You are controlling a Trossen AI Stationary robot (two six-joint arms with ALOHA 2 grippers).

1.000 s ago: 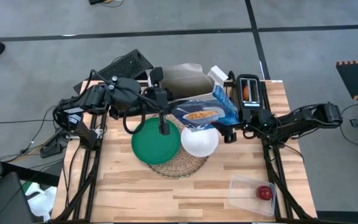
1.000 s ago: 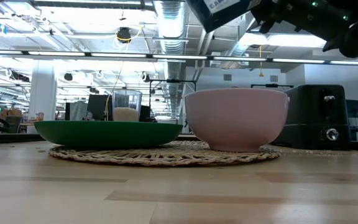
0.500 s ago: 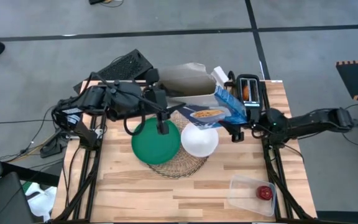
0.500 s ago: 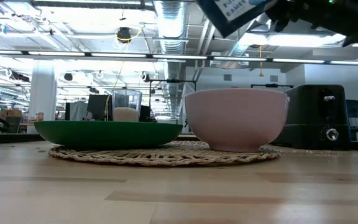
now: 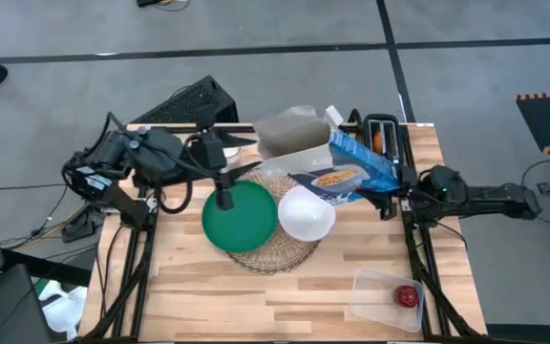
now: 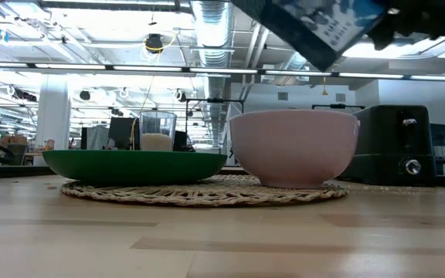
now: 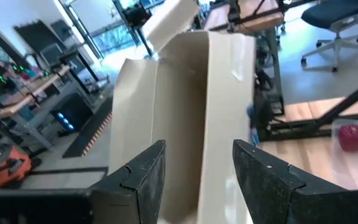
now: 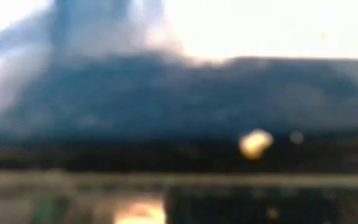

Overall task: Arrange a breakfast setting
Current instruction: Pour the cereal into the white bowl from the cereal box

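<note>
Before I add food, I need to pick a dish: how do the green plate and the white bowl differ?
The green plate is wide, shallow and low; the white bowl is narrower across but deep, standing well above the plate's rim. The plate sits toward the left arm's side of the woven mat, the bowl toward the right arm's side. The tilted carton hangs over the bowl's far edge, not over the plate. Both rest upright, side by side, and look empty.

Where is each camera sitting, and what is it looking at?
High view: above the table, facing down; both arms, carton, green plate.
Low view: table height, facing level; white bowl, toaster; no arm clearly.
Left wrist view: on the left arm; own fingers, carton.
Right wrist view: too blurred.
High and low views share plate, bowl, carton.
</note>
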